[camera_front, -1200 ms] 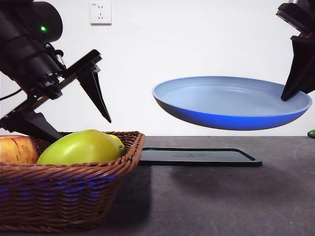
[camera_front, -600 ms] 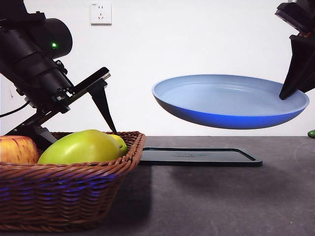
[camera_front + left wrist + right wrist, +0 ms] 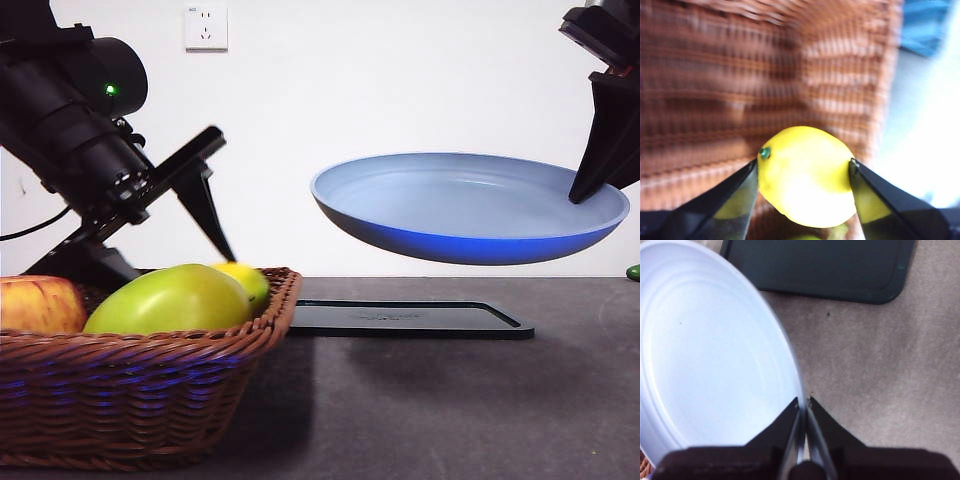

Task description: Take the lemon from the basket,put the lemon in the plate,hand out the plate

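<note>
In the left wrist view my left gripper [image 3: 805, 164] is shut on the yellow lemon [image 3: 807, 190], one jaw on each side, over the woven floor of the basket [image 3: 715, 75]. Seen from the front, that gripper [image 3: 222, 266] reaches down into the right end of the brown basket [image 3: 130, 370], where the lemon [image 3: 247, 281] peeks just above the rim. My right gripper [image 3: 582, 196] is shut on the rim of the light-blue plate [image 3: 460, 205], holding it level in the air. The right wrist view shows the jaws [image 3: 804, 401] pinching the plate's [image 3: 705, 355] edge.
A large green fruit [image 3: 170, 300] and a red-yellow apple [image 3: 35, 305] lie in the basket beside the lemon. A flat black tray [image 3: 400, 318] rests on the dark table under the raised plate. A small green object [image 3: 633, 271] shows at the right edge.
The left gripper has dipped into the basket and closed in on the lemon, which now sits slightly higher above the rim. The plate and right gripper have barely moved.
</note>
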Controlling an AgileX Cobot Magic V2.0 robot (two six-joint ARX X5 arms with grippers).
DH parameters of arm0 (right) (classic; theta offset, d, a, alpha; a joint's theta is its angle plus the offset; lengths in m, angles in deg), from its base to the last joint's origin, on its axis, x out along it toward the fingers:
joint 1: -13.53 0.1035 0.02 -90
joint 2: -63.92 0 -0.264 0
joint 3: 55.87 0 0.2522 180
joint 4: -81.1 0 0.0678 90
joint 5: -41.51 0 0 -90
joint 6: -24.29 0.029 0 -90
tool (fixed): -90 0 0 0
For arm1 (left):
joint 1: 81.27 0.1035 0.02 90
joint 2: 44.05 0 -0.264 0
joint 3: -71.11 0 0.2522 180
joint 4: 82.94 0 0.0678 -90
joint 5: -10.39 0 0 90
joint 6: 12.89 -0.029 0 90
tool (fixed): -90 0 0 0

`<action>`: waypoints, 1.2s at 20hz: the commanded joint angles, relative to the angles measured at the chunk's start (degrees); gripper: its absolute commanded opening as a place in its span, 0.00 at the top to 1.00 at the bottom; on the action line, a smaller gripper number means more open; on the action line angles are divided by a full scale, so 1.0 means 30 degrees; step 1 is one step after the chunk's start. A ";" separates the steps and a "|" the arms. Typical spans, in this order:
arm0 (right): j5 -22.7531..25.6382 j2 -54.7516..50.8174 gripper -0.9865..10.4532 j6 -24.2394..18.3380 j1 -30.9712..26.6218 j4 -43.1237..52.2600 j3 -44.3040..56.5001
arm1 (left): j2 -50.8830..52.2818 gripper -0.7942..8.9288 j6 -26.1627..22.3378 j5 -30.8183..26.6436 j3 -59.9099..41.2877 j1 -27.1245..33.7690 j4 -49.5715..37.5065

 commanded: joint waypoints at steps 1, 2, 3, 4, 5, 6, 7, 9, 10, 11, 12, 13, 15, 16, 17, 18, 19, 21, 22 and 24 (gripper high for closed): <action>-0.0036 0.0146 0.91 0.0124 0.0007 0.0262 -0.0270 | -0.0488 0.67 -0.1377 0.1107 0.1348 0.0175 0.0087; -0.0036 0.0146 0.91 0.0131 0.0007 0.0262 -0.0270 | -0.0386 0.67 -0.1996 0.0991 0.2055 0.0306 0.0678; -0.0029 0.0146 0.91 0.0131 0.0007 0.0262 -0.0270 | -0.0357 0.67 -0.2528 0.0882 0.2841 0.0401 0.1326; -0.0029 0.0146 0.91 0.0138 -0.0007 0.0262 -0.0270 | -0.0357 0.67 -0.2892 0.0780 0.3614 0.0488 0.1872; -0.0029 0.0153 0.91 0.0160 -0.0015 0.0262 -0.0270 | -0.0357 0.67 -0.3249 0.0415 0.4422 0.0576 0.2477; -0.0022 0.0160 0.91 0.0284 -0.0095 0.0262 -0.0270 | -0.0328 0.67 -0.3781 -0.0058 0.5217 0.0568 0.3111; 0.0058 0.0160 0.91 0.0466 -0.0219 0.0262 -0.0270 | -0.0306 0.67 -0.4226 -0.0204 0.5967 0.0568 0.3665; 0.1115 0.0204 0.91 0.0940 -0.0262 0.0379 -0.0270 | -0.0277 0.67 -0.5100 -0.0109 0.7453 0.0415 0.4677; 0.1392 0.0219 0.91 0.1115 -0.0262 0.0393 -0.0270 | -0.0284 0.67 -0.5792 -0.0029 0.8029 0.0168 0.4991; 0.1392 0.0270 0.91 0.1217 -0.0262 0.0401 -0.0270 | -0.0277 0.67 -0.6761 -0.0015 0.8612 -0.0226 0.5348; 0.1341 0.0299 0.91 0.1231 -0.0255 0.0386 -0.0270 | -0.0277 0.67 -0.7526 -0.0022 0.9114 -0.0678 0.5654; 0.1319 0.0386 0.91 0.1362 -0.0255 0.0393 -0.0262 | -0.0277 0.67 -0.8174 -0.0036 0.9559 -0.1239 0.5938; 0.1253 0.0576 0.91 0.1428 -0.0211 0.0386 -0.0270 | -0.0277 0.67 -0.9326 -0.0474 1.0083 -0.2667 0.6178; 0.1253 0.0685 0.91 0.1508 -0.0219 0.0386 -0.0270 | -0.0277 0.67 -0.9989 -0.1166 1.0105 -0.3548 0.6178; 0.1246 0.0765 0.91 0.1515 -0.0219 0.0364 -0.0270 | -0.0277 0.67 -1.0710 -0.2331 1.0105 -0.4517 0.6317; 0.1253 0.0816 0.91 0.1588 -0.0219 0.0364 -0.0270 | -0.0284 0.67 -1.1409 -0.3708 1.0105 -0.5399 0.6419; 0.1246 0.0823 0.91 0.1712 -0.0219 0.0364 -0.0270 | -0.0284 0.67 -1.2080 -0.5056 1.0105 -0.6237 0.6375; 0.1180 0.0823 0.91 0.1756 -0.0219 0.0357 -0.0262 | -0.0284 0.67 -1.3631 -0.8174 1.0105 -0.8167 0.5799; 0.0707 0.0823 0.91 0.1851 -0.0219 0.0350 -0.0270 | -0.0284 0.67 -1.4229 -0.9420 1.0105 -0.8888 0.5457; -0.0765 0.0823 0.91 0.1858 -0.0204 0.0153 -0.0270 | -0.0321 0.67 -1.4702 -1.0761 1.0105 -0.9952 0.4750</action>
